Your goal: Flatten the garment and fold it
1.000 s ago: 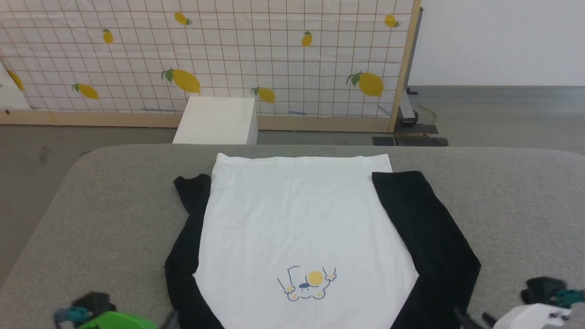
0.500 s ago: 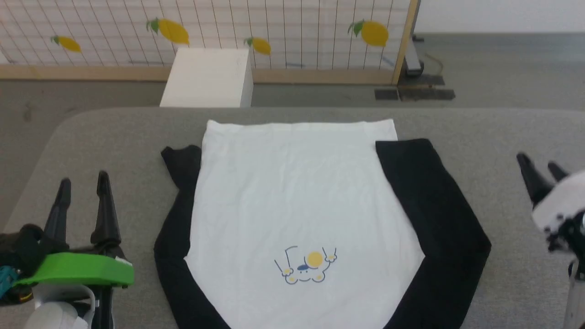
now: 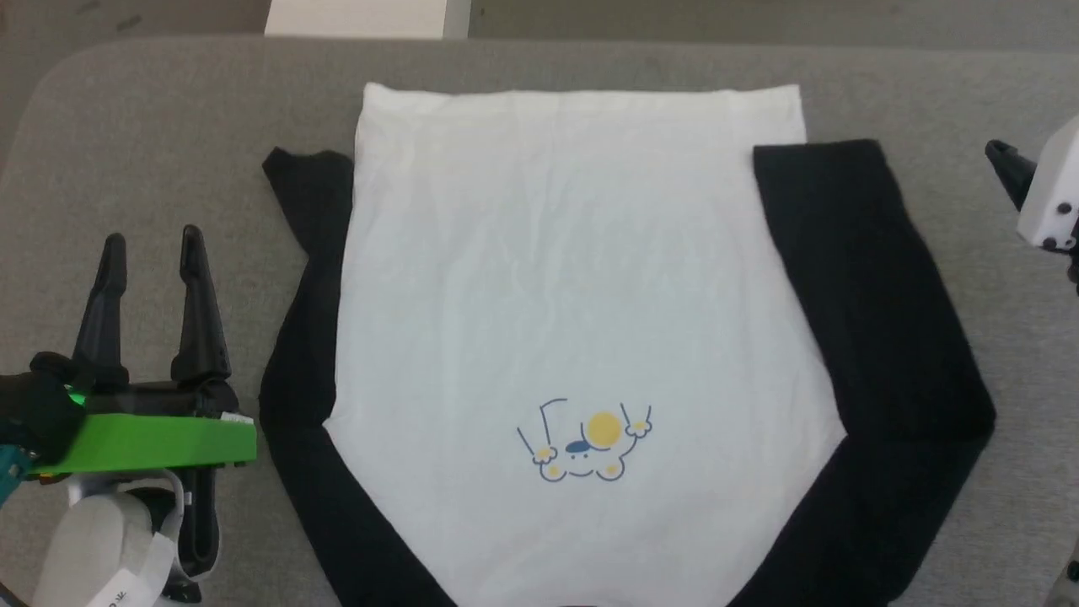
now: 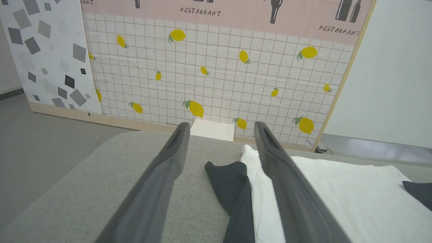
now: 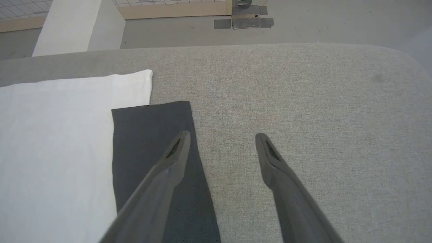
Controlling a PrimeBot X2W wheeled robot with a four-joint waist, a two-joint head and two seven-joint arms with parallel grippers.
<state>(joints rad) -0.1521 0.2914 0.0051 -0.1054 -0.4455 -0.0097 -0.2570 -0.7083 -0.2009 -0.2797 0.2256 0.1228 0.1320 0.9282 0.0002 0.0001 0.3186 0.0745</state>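
One garment (image 3: 582, 278) — two pincers (left pincer (image 3: 152, 236), right pincer (image 5: 222, 135)) — one white box (image 3: 362, 17).

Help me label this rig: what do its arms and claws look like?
Left claw: two long, dark, tapering fingers on a bright green bracket and a white rounded wrist bearing a printed label. Right claw: the same dark fingers, on a white housing with small dark dots.

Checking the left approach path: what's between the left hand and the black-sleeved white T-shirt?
Nothing: head view shows bare grey fabric surface between the left hand and the black-sleeved white T-shirt.
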